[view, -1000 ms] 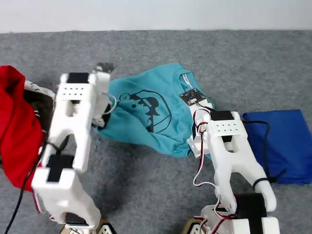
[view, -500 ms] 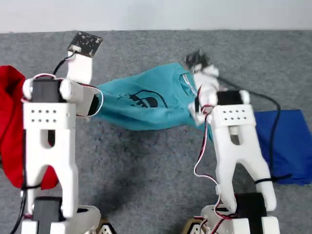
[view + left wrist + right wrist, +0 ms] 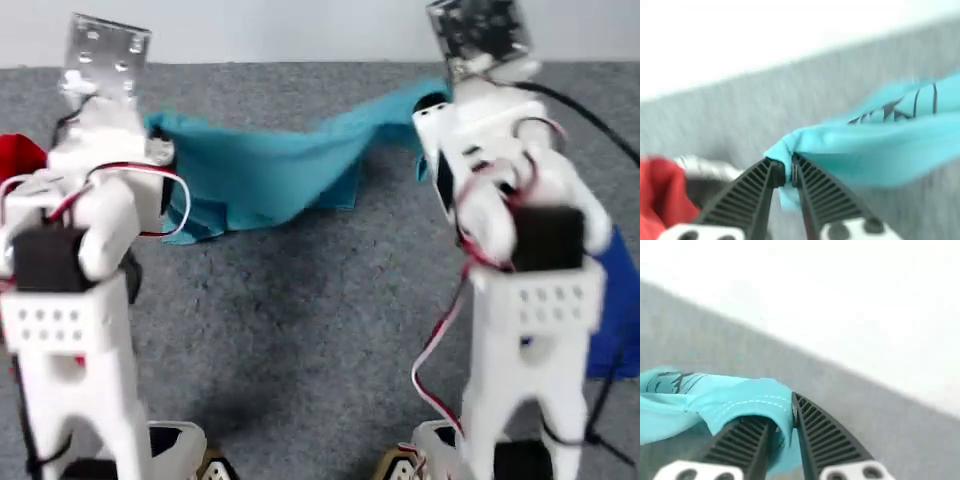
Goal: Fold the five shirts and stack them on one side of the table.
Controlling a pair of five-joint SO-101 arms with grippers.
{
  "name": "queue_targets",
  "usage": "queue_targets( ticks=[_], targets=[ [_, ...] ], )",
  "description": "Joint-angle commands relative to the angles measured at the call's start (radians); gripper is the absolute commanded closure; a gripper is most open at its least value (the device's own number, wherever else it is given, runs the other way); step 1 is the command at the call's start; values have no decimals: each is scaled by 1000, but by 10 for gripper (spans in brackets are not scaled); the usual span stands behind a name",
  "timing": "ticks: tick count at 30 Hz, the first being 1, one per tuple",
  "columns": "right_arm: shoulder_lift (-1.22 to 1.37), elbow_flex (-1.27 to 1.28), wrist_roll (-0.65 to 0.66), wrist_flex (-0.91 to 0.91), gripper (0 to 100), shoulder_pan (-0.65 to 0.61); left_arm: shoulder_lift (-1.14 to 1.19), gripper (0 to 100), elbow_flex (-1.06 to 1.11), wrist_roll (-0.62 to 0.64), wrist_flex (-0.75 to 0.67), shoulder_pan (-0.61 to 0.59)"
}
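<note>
A teal shirt (image 3: 270,165) hangs stretched in the air between both arms above the grey table. My left gripper (image 3: 787,172) is shut on one corner of the teal shirt (image 3: 880,145); in the high view this gripper (image 3: 160,135) is at the back left. My right gripper (image 3: 782,422) is shut on the opposite edge of the teal shirt (image 3: 715,395), and it (image 3: 430,105) is at the back right in the high view. A red shirt (image 3: 15,160) lies at the left edge. A folded blue shirt (image 3: 620,320) lies at the right, partly hidden behind the right arm.
The grey carpet-like table top (image 3: 300,330) lies bare between the two arm bases. A white wall (image 3: 300,30) runs along the far edge. A dark and white garment (image 3: 700,172) lies beside the red shirt (image 3: 657,195).
Both arms have risen and moved toward the back, lifting the teal shirt off the table and pulling it taut between them. Its printed front now faces away.
</note>
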Motion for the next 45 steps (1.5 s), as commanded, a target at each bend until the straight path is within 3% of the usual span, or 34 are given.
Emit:
queue_targets(
  ticks=[1, 5, 12, 18, 23, 28, 33, 35, 39, 45],
  targets=[
    [-119, -74, -11, -7, 989, 5, -106, 987, -13, 9, -74, -6],
    [-214, -77, -11, -7, 989, 44, -199, 987, -13, 9, -81, -6],
    [-328, -100, -12, -7, 989, 236, -316, 987, -13, 9, -75, -6],
    [-283, -74, -14, -10, 989, 249, -230, 987, -10, 9, -89, -6],
    [-102, -72, -15, -79, 989, 248, -40, 987, -10, 6, -269, -6],
    [128, -98, -12, -317, 989, 246, 239, 987, -30, 5, -523, -26],
    [317, -388, -14, -420, 989, 232, 499, 987, -332, 61, -695, -109],
    [378, -563, -14, -398, 989, 232, 583, 987, -536, 127, -663, -129],
    [470, -848, -14, -217, 989, 239, 709, 987, -883, 167, -459, -152],
    [568, -913, -14, 176, 989, 231, 850, 987, -1084, 167, -98, -127]
  ],
)
